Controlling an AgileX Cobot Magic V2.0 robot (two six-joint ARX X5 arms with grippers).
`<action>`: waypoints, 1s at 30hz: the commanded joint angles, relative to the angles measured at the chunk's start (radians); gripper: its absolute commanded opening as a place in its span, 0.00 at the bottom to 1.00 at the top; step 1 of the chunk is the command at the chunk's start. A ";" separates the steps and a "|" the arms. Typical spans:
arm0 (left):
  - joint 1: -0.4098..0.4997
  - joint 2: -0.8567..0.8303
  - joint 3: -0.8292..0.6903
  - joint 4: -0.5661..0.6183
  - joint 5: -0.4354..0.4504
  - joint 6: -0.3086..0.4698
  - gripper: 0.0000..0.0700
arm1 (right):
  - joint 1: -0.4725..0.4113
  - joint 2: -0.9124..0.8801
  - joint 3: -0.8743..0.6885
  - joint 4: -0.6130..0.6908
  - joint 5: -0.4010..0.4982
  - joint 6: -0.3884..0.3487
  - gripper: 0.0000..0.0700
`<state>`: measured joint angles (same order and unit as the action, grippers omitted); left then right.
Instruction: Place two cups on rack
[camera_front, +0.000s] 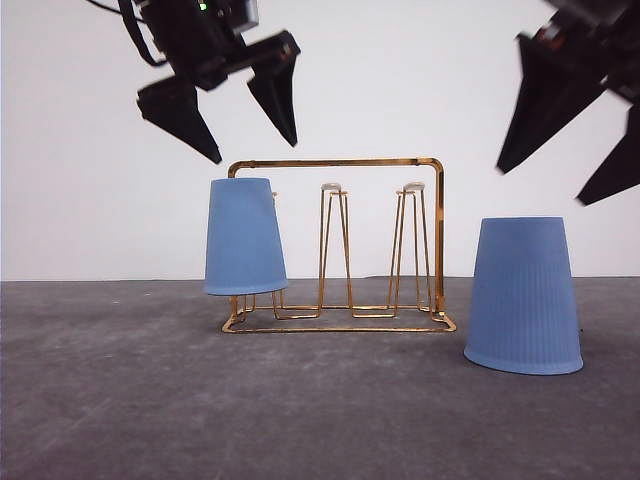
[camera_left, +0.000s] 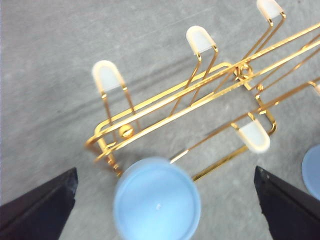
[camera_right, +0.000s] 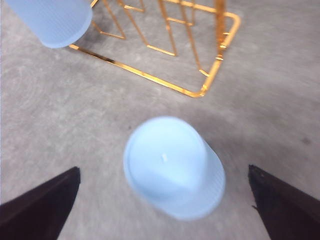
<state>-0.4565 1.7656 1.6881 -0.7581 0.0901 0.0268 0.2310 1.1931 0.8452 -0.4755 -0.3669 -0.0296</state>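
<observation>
You've got 2 cups: one (camera_front: 244, 238) upside down on the rack's (camera_front: 340, 245) left-end peg, other (camera_front: 523, 295) inverted on table (camera_front: 200, 400) right of rack. Left gripper (camera_front: 245, 120) & right gripper (camera_front: 570, 165): jaws spread, holding nothing.

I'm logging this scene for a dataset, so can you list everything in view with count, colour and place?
Light blue ribbed tapered cups: two. One upside down over a peg at the rack's left end, slightly tilted; the other upside down on the table, to the right of the rack.
Gold wire cup rack with white-tipped pegs: one, centre of the table, other pegs bare.
Grey table: one, under everything.
White backdrop: one, behind the table.
Black left hand: one, open, above the racked cup.
Black right hand: one, open, above the table cup.
</observation>
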 joint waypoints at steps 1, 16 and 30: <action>0.002 -0.012 0.023 -0.020 -0.004 0.021 0.97 | 0.014 0.039 0.015 0.021 0.010 0.002 1.00; 0.089 -0.309 -0.053 -0.205 -0.065 0.018 0.97 | 0.056 0.247 0.015 0.137 0.079 -0.001 0.76; 0.183 -0.684 -0.615 -0.058 -0.072 -0.066 0.97 | 0.063 0.204 0.292 -0.120 0.066 -0.073 0.63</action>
<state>-0.2703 1.0763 1.0768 -0.8334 0.0210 -0.0213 0.2860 1.4040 1.0948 -0.5879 -0.2943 -0.0739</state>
